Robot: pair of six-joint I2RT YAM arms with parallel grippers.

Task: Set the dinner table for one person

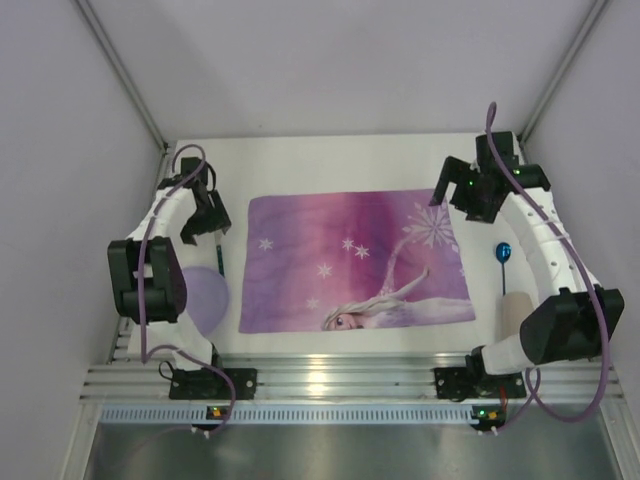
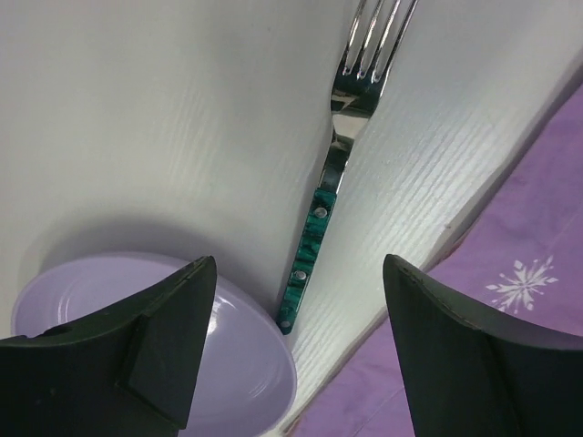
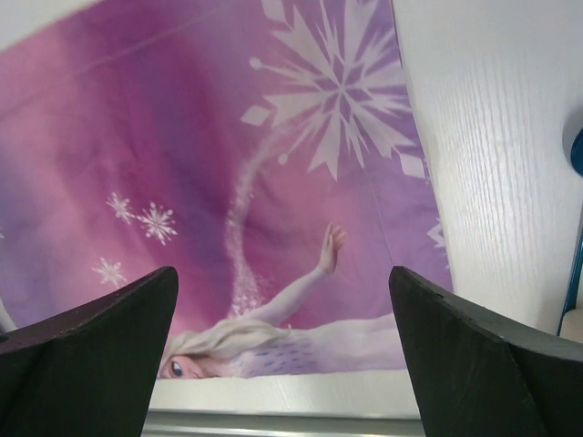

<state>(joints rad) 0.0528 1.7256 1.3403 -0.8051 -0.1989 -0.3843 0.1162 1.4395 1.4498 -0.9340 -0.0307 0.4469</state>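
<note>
The white dinner table (image 1: pixel 330 160) carries a purple-pink princess placemat (image 1: pixel 355 260) in its middle. A lilac plate (image 1: pixel 207 298) lies left of the mat, with a green-handled fork (image 1: pixel 218 258) just beyond it. My left gripper (image 1: pixel 205 225) hovers open and empty above the fork (image 2: pixel 337 155) and the plate (image 2: pixel 228 355); the fork's handle end touches the plate's rim. My right gripper (image 1: pixel 470 205) hovers open and empty over the mat's right part (image 3: pixel 301 182). A blue spoon (image 1: pixel 503 256) and a beige cup (image 1: pixel 515 312) lie right of the mat.
An aluminium rail (image 1: pixel 330 380) runs along the table's near edge and shows in the right wrist view (image 3: pixel 273 423). Grey walls close in the left, right and far sides. The spoon's edge (image 3: pixel 574 264) shows at the right of the right wrist view.
</note>
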